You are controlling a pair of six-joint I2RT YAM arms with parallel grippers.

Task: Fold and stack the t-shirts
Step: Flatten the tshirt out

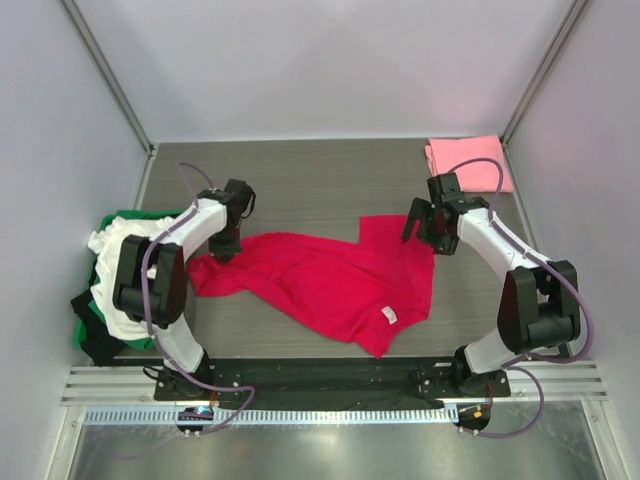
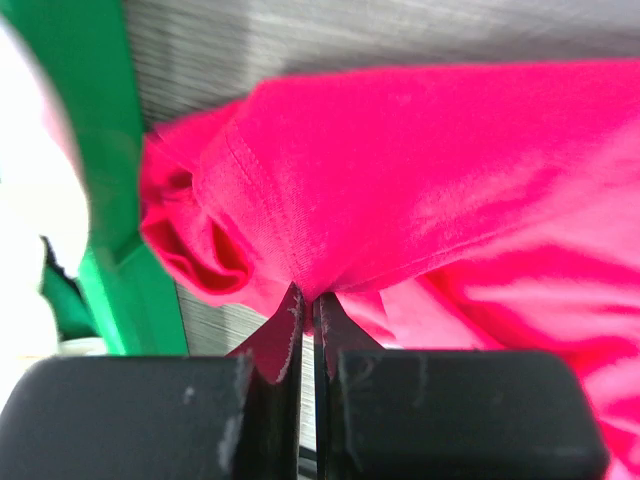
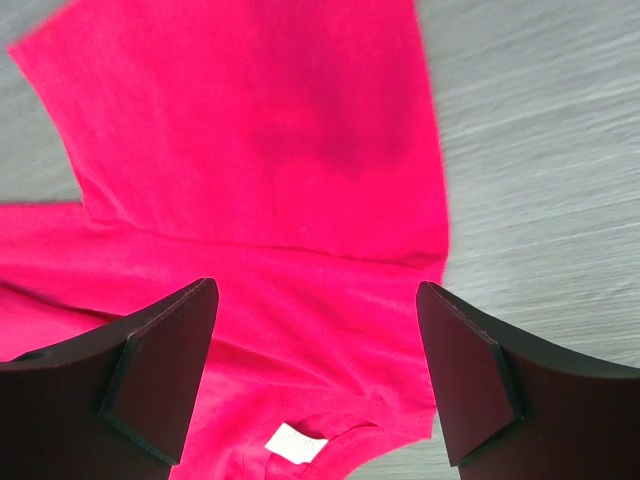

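Scene: a red shirt [image 1: 320, 285] lies rumpled across the middle of the table [image 1: 300, 180], its neck tag [image 1: 390, 316] toward the lower right of the top view.
Left gripper [image 1: 224, 246]: closed, tips nipping a bunched fold at the shirt's left end, just beside the green crate [image 1: 128, 215].
Right gripper [image 1: 425, 228]: jaws wide apart and holding nothing, poised over the shirt's upper-right flap.
Other shirts: a pink shirt [image 1: 468, 165] lies in a neat rectangle at the upper right; a white shirt [image 1: 110, 242] is heaped in the crate at far left.
Step in hand: by the look of it, spreading the red shirt flat before any fold.
Doing it well: the right gripper should take the flap's outer edge, not its middle. Both ends should then be drawn apart together and kept low, so the creases pull out.
Watch for: the left pinch looks shallow and could slip, and cloth could snag on the crate wall.
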